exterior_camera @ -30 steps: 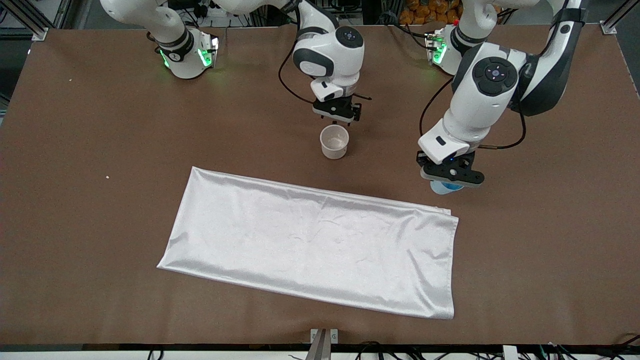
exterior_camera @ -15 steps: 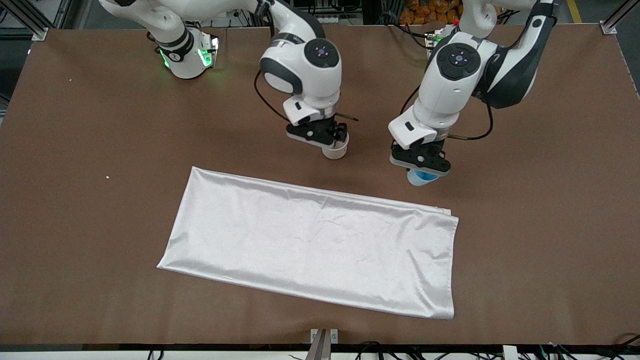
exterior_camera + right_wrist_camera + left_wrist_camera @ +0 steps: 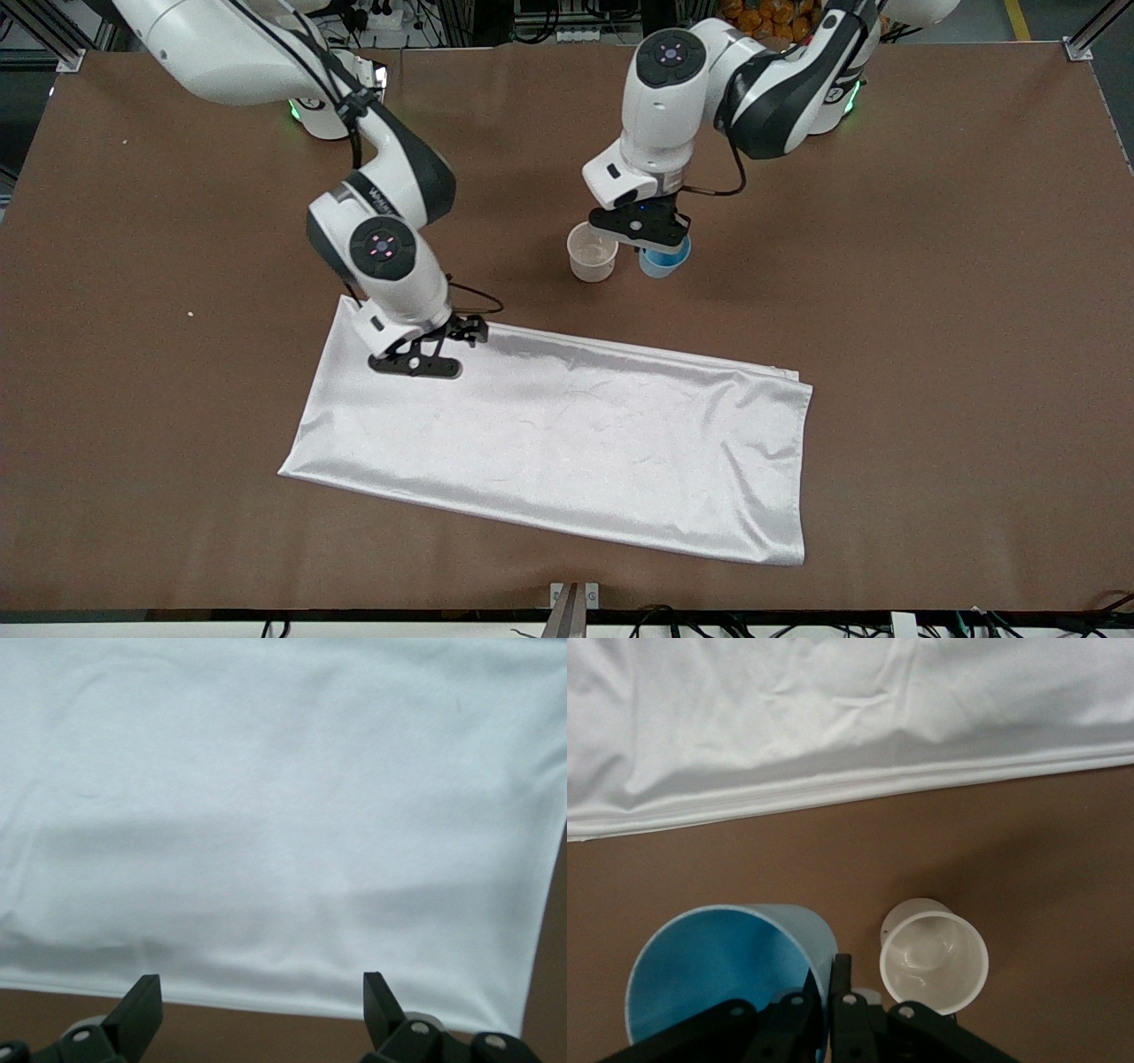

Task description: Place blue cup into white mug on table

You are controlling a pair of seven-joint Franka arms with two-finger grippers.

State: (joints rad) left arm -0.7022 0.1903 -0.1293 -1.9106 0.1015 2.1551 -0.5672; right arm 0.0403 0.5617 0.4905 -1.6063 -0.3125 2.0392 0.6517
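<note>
- Left gripper (image 3: pixel 645 239) pinches the blue cup (image 3: pixel 663 259) by its rim, beside the white mug (image 3: pixel 592 252) (upright, on the table (image 3: pixel 930 310)).
- Right gripper (image 3: pixel 416 363) spread wide, empty, over the white cloth (image 3: pixel 567 434).

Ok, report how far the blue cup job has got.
Done: the left gripper is shut on the blue cup and holds it beside the white mug. In hand: carrying it towards the mug's mouth, which shows empty. Left: lower it in and let go. The right gripper hangs open over the white cloth.
</note>
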